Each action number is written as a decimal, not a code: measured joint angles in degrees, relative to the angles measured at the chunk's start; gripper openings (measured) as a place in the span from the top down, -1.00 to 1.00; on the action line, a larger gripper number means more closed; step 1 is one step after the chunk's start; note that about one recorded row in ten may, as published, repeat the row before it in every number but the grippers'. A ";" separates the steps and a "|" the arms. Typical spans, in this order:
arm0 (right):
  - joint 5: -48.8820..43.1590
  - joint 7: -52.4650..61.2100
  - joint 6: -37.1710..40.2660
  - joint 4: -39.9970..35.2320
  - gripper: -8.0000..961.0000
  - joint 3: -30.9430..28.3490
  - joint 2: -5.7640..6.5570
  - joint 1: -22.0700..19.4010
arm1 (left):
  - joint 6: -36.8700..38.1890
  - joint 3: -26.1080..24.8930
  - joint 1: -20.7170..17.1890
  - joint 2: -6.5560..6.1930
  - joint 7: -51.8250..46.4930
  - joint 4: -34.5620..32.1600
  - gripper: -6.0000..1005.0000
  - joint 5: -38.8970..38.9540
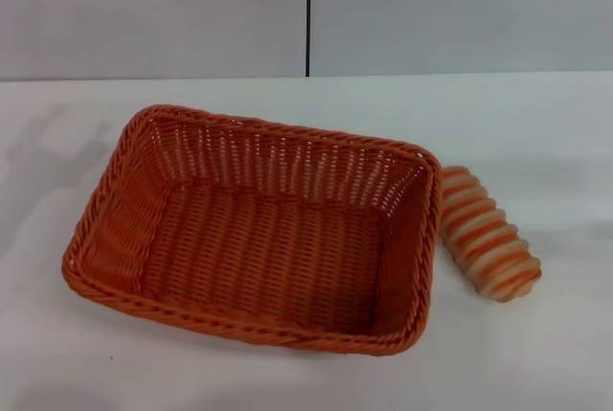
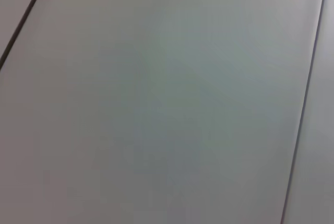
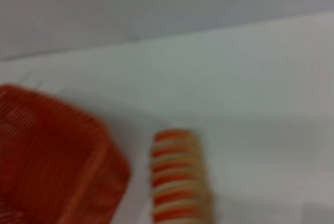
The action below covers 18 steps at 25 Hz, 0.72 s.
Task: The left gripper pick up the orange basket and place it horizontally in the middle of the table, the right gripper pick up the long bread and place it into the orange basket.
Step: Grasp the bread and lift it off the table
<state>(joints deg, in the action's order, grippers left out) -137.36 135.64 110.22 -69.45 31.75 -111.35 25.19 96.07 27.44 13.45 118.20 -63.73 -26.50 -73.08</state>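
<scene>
The basket [image 1: 259, 239] sits open side up on the white surface [image 1: 536, 124], its inside bare. The bread [image 1: 487, 234] lies just beside the basket's right end, outside the rim. My right wrist camera shows both too, bread [image 3: 178, 182] next to the basket's corner [image 3: 52, 156]. My left wrist camera shows only grey wall panels [image 2: 167, 98]. None of my fingers show anywhere, so I cannot tell their state.
</scene>
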 joint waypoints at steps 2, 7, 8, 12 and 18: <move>-0.05 0.37 0.79 2.08 -0.19 0.14 -0.09 1.23 | 0.20 0.09 0.20 0.00 0.96 1.40 -0.57 0.01; -0.91 0.67 0.05 10.80 -0.19 0.39 -0.29 3.59 | 0.60 0.08 0.49 0.16 1.89 1.77 -0.57 0.09; -1.18 0.54 -0.67 12.31 -0.19 0.43 -0.32 3.81 | 0.60 0.08 0.49 0.16 1.89 1.77 -0.57 0.09; -1.93 1.17 -3.90 17.27 -0.19 1.31 -0.44 4.64 | 0.27 0.07 1.02 -0.07 2.09 1.76 -0.57 -0.02; -3.36 2.99 -6.57 20.88 -0.19 1.97 -0.58 6.02 | 0.03 -0.33 1.25 -0.19 2.61 1.46 -0.57 0.05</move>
<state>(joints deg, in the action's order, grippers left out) -140.72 138.64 103.65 -48.57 33.72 -111.93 31.21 96.10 27.11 14.70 118.02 -61.12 -25.04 -73.03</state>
